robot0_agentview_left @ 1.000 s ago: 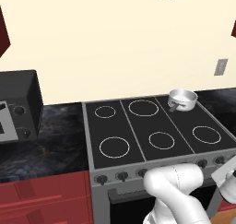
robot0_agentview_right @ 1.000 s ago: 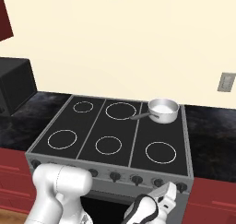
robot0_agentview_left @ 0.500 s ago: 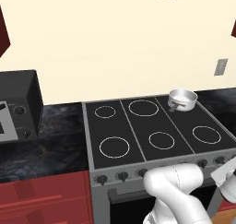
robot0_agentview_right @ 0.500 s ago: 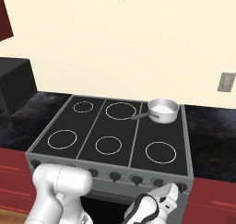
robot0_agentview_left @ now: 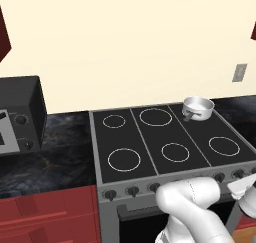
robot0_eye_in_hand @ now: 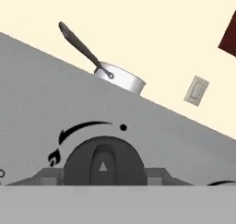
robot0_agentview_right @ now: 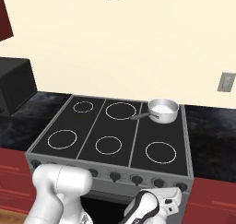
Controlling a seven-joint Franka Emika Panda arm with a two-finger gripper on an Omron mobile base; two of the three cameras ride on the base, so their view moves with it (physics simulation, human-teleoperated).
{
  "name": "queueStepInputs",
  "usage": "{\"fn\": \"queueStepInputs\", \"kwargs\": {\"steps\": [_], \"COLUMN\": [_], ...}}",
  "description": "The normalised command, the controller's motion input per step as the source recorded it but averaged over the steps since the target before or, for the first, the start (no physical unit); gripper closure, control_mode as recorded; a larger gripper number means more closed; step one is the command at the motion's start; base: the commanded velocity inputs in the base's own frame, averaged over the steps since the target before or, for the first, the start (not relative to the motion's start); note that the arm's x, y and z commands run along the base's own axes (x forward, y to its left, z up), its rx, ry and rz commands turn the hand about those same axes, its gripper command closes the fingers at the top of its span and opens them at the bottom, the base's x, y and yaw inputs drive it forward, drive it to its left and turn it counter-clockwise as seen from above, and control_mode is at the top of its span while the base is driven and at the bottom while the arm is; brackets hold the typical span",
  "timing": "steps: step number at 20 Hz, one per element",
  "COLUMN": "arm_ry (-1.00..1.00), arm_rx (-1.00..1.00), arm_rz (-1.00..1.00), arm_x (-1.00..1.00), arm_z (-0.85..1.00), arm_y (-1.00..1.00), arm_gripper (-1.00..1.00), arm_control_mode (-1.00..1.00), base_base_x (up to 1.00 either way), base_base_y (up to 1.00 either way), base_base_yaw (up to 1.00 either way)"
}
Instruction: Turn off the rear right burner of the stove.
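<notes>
The claw (robot0_agentview_right: 173,208) is hanging low in front of the stove (robot0_agentview_right: 110,165), at the right end of its knob row, right at the steel front panel. In the hand view a dark round knob (robot0_eye_in_hand: 103,161) is sitting dead ahead and close, its small triangle mark pointing toward the panel's top edge, with a flame symbol and a curved arrow starting at a dot printed around it. Two grey shapes are flanking the knob, probably the fingertips, but whether the claw is released or clenched on the knob I cannot tell.

The step in hand looks like work on the control for the rear right burner, though whether it is the approach, the first grip or already the turning I cannot tell. A small steel saucepan (robot0_agentview_right: 162,110) is sitting on that burner, at the stove's back right corner, handle toward the middle panel.

Next, judging from this, the claw needs a firm hold across the knob, with a twist toward the dot. Whether this is the correct knob stays unconfirmed.
</notes>
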Motion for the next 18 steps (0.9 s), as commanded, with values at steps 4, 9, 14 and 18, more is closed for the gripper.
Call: {"fn": "queueStepInputs", "kwargs": {"steps": [4,9,14,18], "arm_ry": [0.00,0.00,0.00,0.00], "arm_rx": [0.59,0.60,0.60,0.59], "arm_rz": [-0.10,-0.11,-0.12,-0.11], "arm_x": [0.00,0.00,0.00,0.00], "arm_z": [0.26,0.25,0.28,0.30], "arm_y": [0.00,0.00,0.00,0.00], "arm_gripper": [1.00,1.00,1.00,1.00], "arm_control_mode": [-1.00,-1.00,-1.00,-1.00], "base_base_x": [0.00,0.00,0.00,0.00], "base_base_y": [0.00,0.00,0.00,0.00], "base_base_yaw": [0.00,0.00,0.00,0.00]}}
